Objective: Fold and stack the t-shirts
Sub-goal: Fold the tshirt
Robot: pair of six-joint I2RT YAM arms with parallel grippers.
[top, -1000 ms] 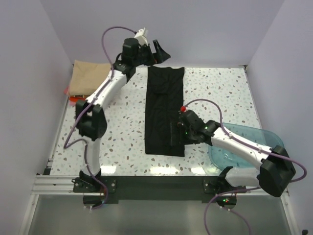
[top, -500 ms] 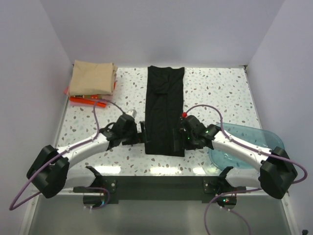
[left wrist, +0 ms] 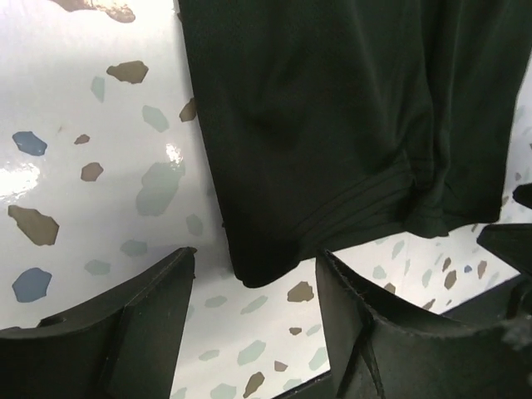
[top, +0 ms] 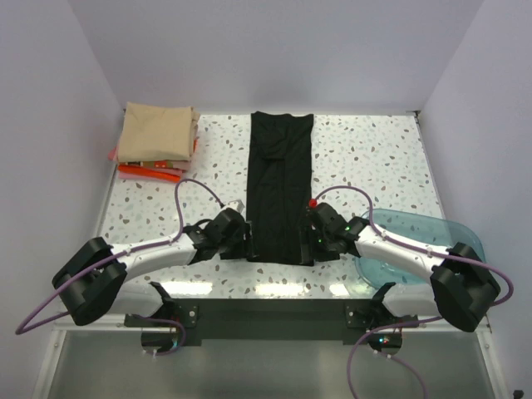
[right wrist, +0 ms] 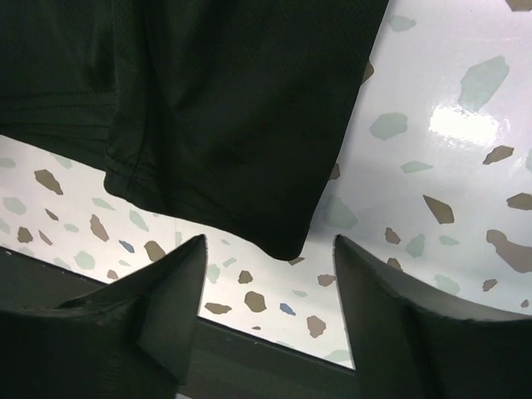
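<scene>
The black t-shirt [top: 281, 183] lies as a long narrow strip down the middle of the table, from the back edge almost to the front. My left gripper [top: 246, 241] is low at its near left corner, open. In the left wrist view that corner [left wrist: 258, 270] lies between the gripper's [left wrist: 254, 259] spread fingers, unclamped. My right gripper [top: 309, 241] is open at the near right corner, which shows between the gripper's [right wrist: 270, 245] fingers in the right wrist view. The tan t-shirt [top: 156, 133] sits folded at the back left on the red-orange t-shirt [top: 145, 173].
A translucent teal bowl [top: 440, 233] stands at the front right, under my right arm. The speckled white table [top: 374, 158] ends in a dark front rail [top: 266, 291] just on the near side of both grippers. Purple walls close in the back and sides.
My left arm swung from the back of the table down to the black shirt's near left corner. The right gripper slid toward the front hem. Both grippers' jaws have narrowed a little.
</scene>
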